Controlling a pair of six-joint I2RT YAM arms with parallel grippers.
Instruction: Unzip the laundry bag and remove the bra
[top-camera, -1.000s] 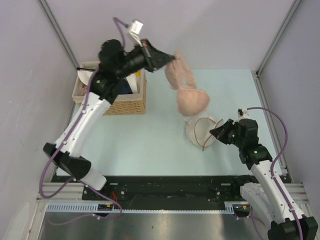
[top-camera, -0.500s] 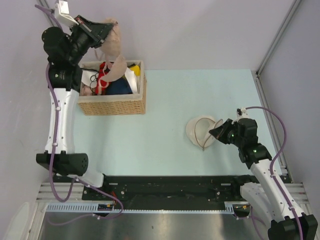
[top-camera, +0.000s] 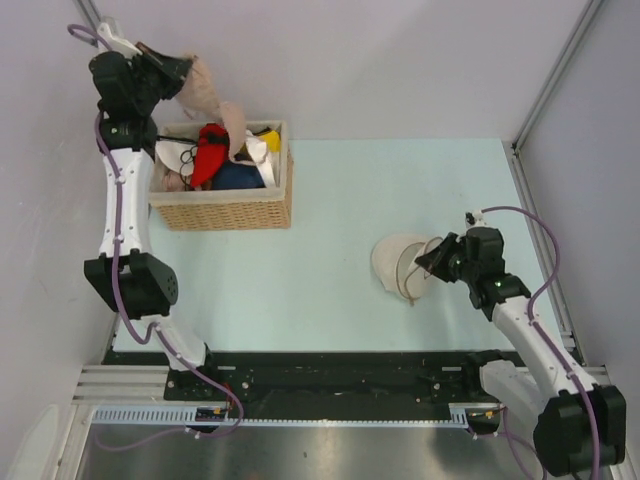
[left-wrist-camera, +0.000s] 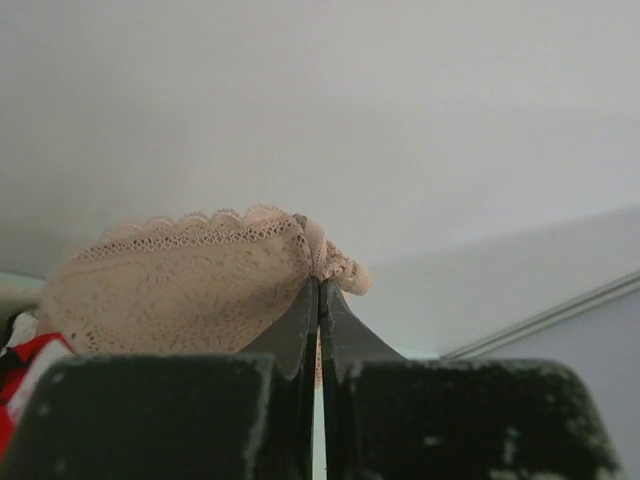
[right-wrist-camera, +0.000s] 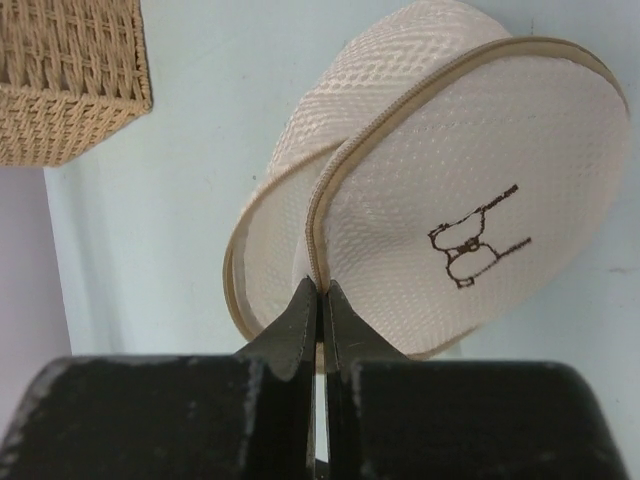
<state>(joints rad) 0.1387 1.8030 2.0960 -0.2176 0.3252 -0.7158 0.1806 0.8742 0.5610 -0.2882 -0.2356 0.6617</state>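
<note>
The cream mesh laundry bag lies on its side right of centre, its lid with the bra drawing parted from the body along the zipper. My right gripper is shut on the lid's zipper rim. My left gripper is raised at the far left above the basket and is shut on a beige lace bra, pinching its edge. The bra hangs down over the basket's back edge.
A rectangular wicker basket at the back left holds several garments: red, white, yellow and dark blue. Its corner shows in the right wrist view. Walls and metal frame posts close in the table's sides.
My left arm has swung the beige bra from above the bag over to the far left, above the basket. My right gripper has stayed shut on the bag's rim, shifting slightly.
</note>
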